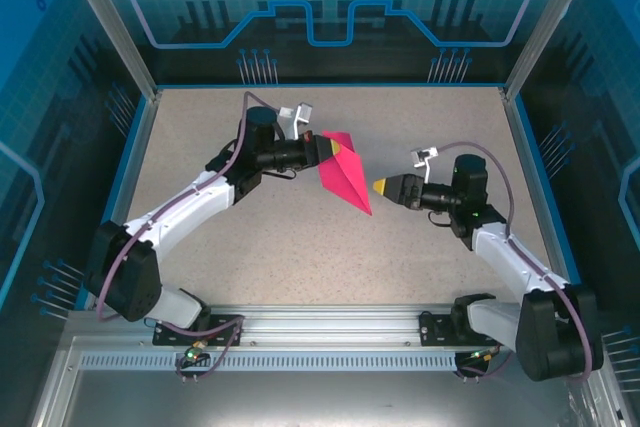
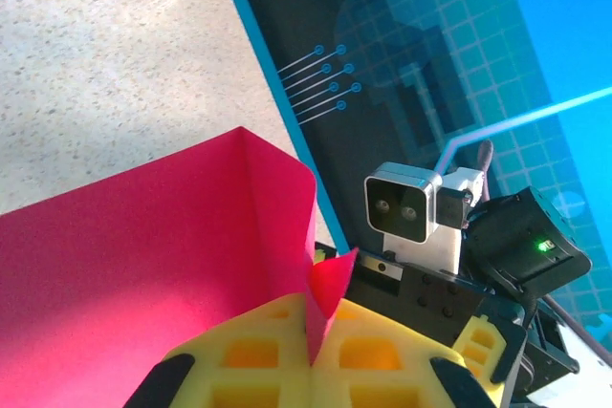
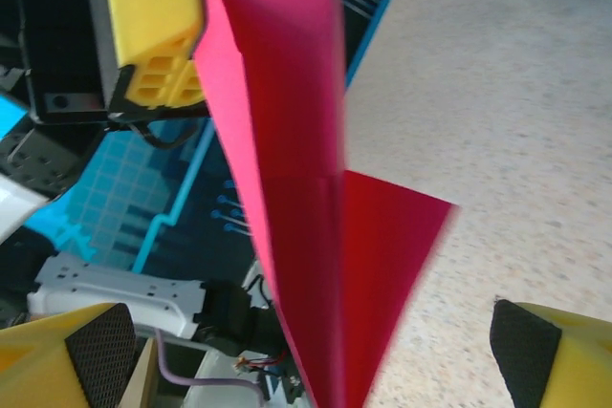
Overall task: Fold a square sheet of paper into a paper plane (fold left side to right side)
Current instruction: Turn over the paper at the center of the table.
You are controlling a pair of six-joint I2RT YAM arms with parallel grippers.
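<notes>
My left fingers pinch the paper, its lower part cut off in the left wrist view. My right fingers stand spread near it, over the counter.

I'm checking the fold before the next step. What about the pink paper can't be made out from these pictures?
Top external: whether the lower tip of the paper touches the table; seen from above.
Left wrist: the pinched edge, hidden between the left gripper's fingers; frame crops the lower left.
Right wrist: frame crops the paper's top and bottom; the right corner is blurred.
</notes>
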